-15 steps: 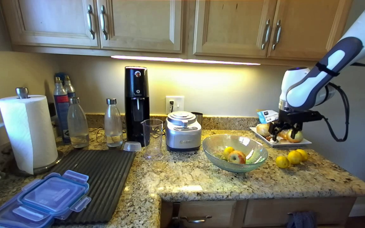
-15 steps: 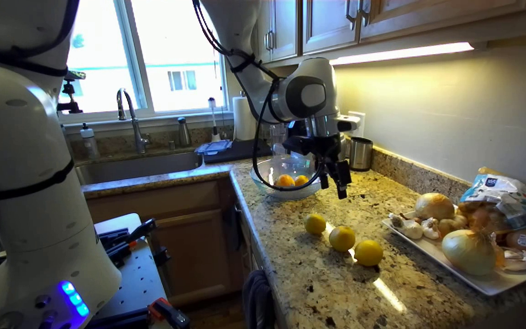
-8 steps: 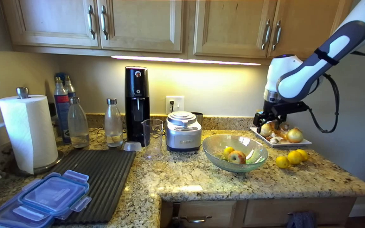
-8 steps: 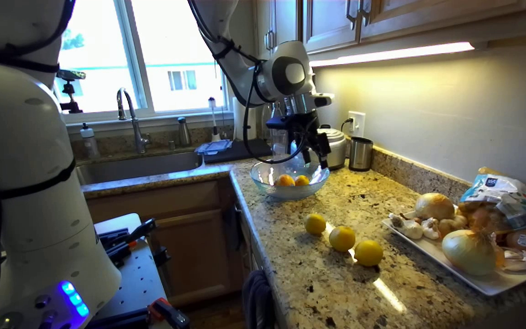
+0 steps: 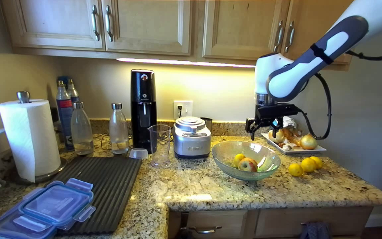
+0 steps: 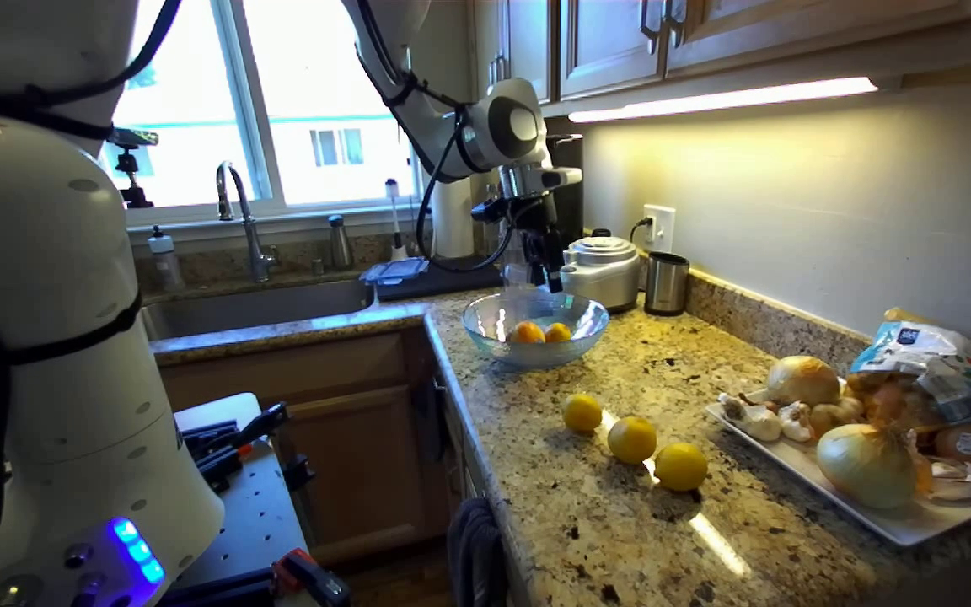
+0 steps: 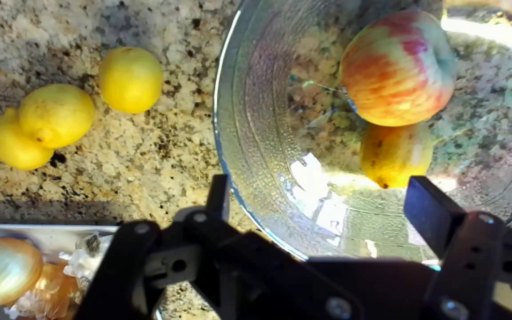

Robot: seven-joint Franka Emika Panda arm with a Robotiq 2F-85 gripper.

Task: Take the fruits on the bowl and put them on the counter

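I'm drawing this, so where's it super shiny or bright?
Wrist view: white glare inside the glass bowl; in an exterior view, the window looks washed out, and a bright streak shines on the counter; both exterior views, the under-cabinet light glows.

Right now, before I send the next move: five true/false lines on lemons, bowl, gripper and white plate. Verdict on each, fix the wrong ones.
1. Three lemons lie on the counter. True.
2. The glass bowl holds no lemon. False: at least one lemon lies in it, along with an apple.
3. The gripper is clamped on the apple. False: it is open and empty.
4. The white plate carries onions. True.
5. The glass bowl sits on the white plate. False: it stands on the counter, apart from the plate.
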